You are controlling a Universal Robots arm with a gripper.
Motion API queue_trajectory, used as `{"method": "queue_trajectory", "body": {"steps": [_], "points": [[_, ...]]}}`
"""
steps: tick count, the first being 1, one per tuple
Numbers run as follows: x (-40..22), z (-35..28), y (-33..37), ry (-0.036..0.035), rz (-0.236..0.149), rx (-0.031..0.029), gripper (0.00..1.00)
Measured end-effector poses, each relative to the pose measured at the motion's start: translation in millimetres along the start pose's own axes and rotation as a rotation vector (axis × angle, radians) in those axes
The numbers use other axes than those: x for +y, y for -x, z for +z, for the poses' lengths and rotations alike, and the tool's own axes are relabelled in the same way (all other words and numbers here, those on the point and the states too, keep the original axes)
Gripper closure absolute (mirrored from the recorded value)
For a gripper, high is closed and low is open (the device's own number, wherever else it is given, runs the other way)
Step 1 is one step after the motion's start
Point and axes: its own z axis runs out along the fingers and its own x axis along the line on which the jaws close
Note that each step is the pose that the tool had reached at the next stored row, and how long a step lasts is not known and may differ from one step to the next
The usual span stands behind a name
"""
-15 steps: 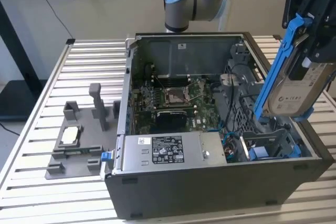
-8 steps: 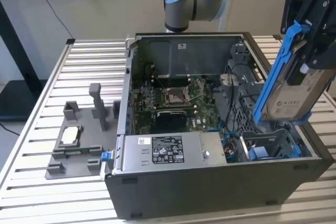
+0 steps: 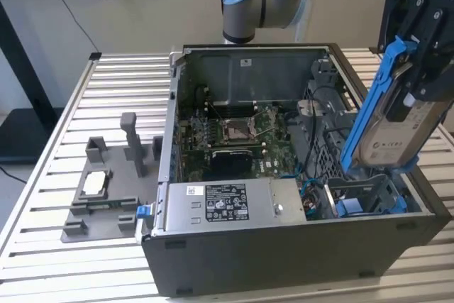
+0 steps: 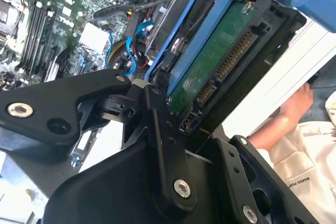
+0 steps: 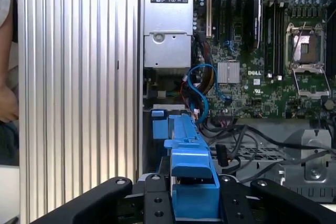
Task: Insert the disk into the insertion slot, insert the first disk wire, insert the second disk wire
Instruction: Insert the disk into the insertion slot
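My pincer (image 3: 417, 90) is pinching the disk (image 3: 386, 133) by its blue frame. In the exterior view the disk hangs tilted, label side toward the camera. Its lower end is just above the slot (image 3: 365, 195) at the corner of the open case (image 3: 284, 246) on that view's right. I cannot tell whether it touches the slot yet. That view also has the ribbed table (image 3: 42, 175) and a grey fixture (image 3: 106, 200) beside the case.

The second wrist view looks past my pincer (image 4: 176, 116) at the other face of the disk (image 4: 215, 66): green board and connector row, with a person's hand (image 4: 294, 111) beyond.

The first wrist view shows the disk (image 5: 186, 140) edge-on between my fingers (image 5: 157, 198). Past it are a blue cable (image 5: 202, 90), the power supply (image 5: 168, 24) and the motherboard (image 5: 273, 61).
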Motion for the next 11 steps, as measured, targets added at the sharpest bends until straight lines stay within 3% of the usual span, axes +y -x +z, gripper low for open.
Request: {"method": "queue_trajectory", "body": {"steps": [11], "points": [[-0.5,8.8,-2.6,-0.0004,-0.037,0.002,0.67]]}}
